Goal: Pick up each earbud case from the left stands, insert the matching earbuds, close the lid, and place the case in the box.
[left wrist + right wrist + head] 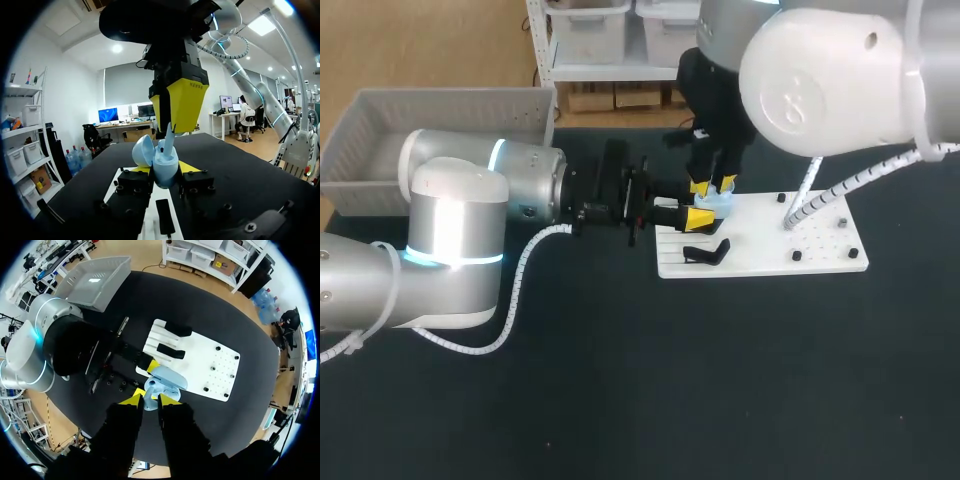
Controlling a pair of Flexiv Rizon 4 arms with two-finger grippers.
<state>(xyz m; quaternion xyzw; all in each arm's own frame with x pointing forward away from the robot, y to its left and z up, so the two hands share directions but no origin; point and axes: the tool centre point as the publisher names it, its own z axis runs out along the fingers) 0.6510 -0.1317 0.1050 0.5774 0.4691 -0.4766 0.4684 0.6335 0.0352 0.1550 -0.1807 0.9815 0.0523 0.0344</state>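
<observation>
Case [165, 172] gripped open by left tool [165, 168], lid [142, 151] clearest from left wrist, right tool [150, 399] perhaps pinching earbud [169, 136]

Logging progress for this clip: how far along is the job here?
Done: the case is off the stands, clamped in the left tool, lid open. In hand: the right tool holds an earbud at it. Left: closing the lid and boxing; no case shows in the box.

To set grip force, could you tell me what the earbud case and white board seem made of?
The earbud case: likely smooth light-blue plastic, with a soft sheen on its lid. The white board: probably rigid matte plastic, flat and uniformly white.
</observation>
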